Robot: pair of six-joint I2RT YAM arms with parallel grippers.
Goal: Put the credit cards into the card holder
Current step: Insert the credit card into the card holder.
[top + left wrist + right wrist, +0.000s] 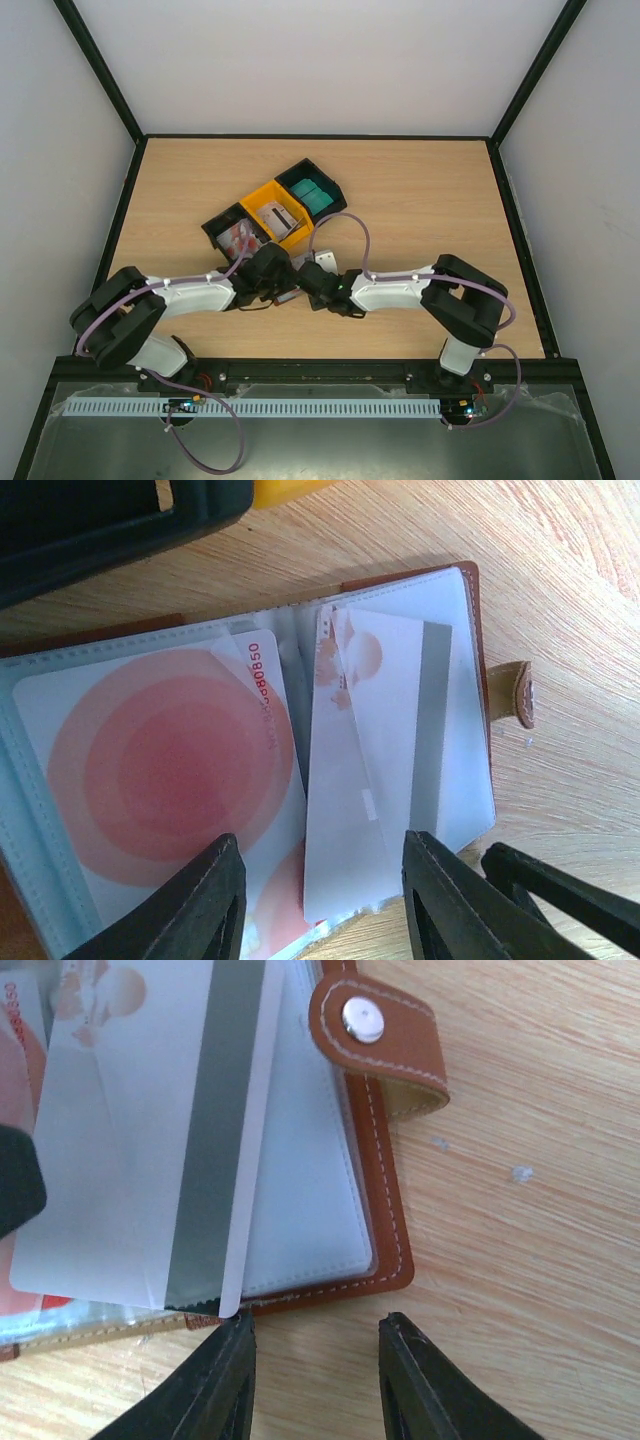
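Observation:
The brown card holder [476, 620] lies open on the table, its clear sleeves facing up and its snap strap [375, 1025] at the side. A white credit card with red circles [160, 770] sits in the left sleeve. A second white card with a grey stripe [370, 740] [130, 1160] lies slanted over the right sleeve. My left gripper [322, 900] [283, 283] is open and straddles this card's near end. My right gripper [315, 1380] [305, 280] is open over bare wood at the holder's corner, with its left finger [225, 1370] at the card's corner.
Behind the grippers stand three bins in a row: a black one with red-and-white cards [238, 238], a yellow one with grey cards [277, 215], and a black one with teal cards [315, 195]. A black frame [320, 137] edges the table.

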